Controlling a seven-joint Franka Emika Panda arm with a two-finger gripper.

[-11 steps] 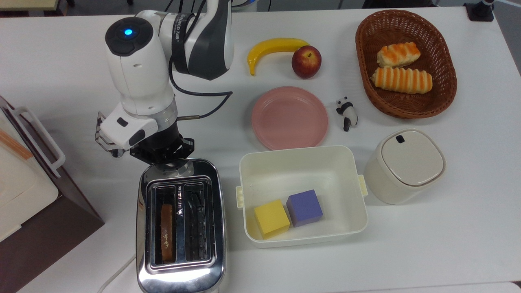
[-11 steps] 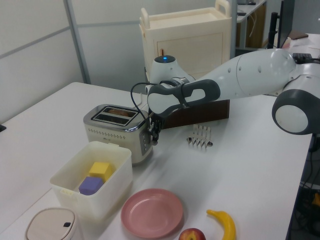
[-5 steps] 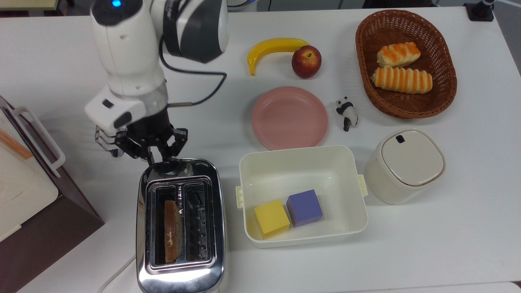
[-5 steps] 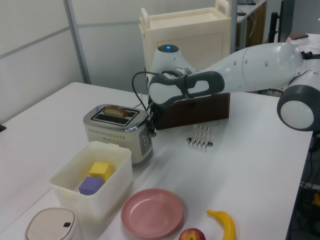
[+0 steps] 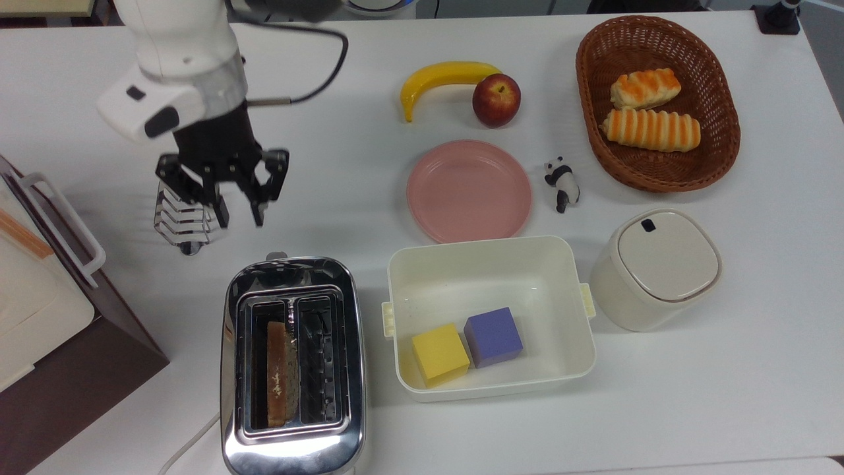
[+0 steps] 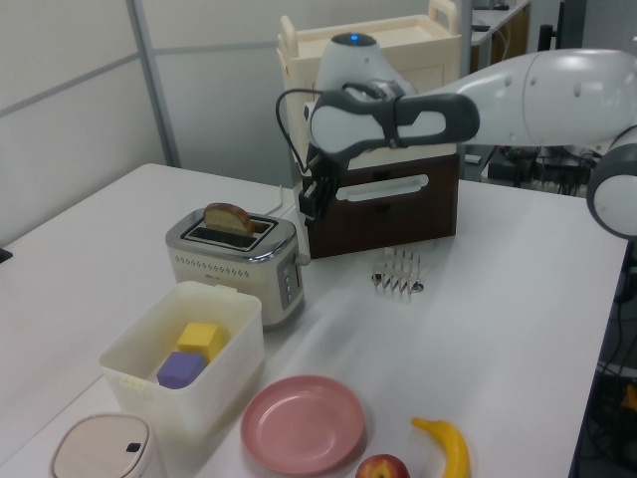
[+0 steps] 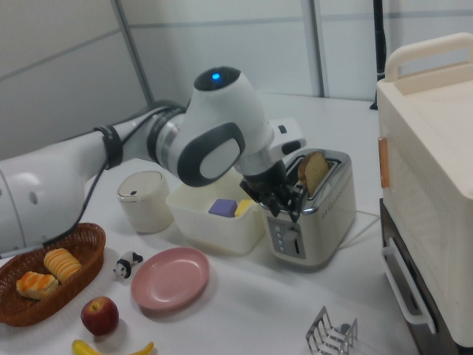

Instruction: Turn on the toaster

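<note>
- The toaster [image 5: 293, 366] is seen at the near edge of the worktop [image 5: 692, 409] in the top view, just beside the cream tub [image 5: 489, 316] that lies to the top view's right of it.
- A slice of bread [image 6: 228, 218] is shown standing proud of one slot in the left view, so the toaster is judged not yet started.
- The pincer [image 5: 223, 198] is held above the worktop, apart from the toaster, near its lever end; its fingers are spread wide with nothing between them.
- The toaster's chrome shell is judged stiff, fairly heavy and slippery, so it is not expected to shift much under a downward push.
- The shell itself need not be gripped; the small lever [image 5: 276, 254] at the end nearest the pincer is the part to be pressed, from above.
- The lever is judged small and smooth, so a fingertip could slide off if it is not centred.
- A row of small buttons [image 7: 284, 238] is seen on the end panel in the right view; no writing or brand on the toaster can be read.
</note>
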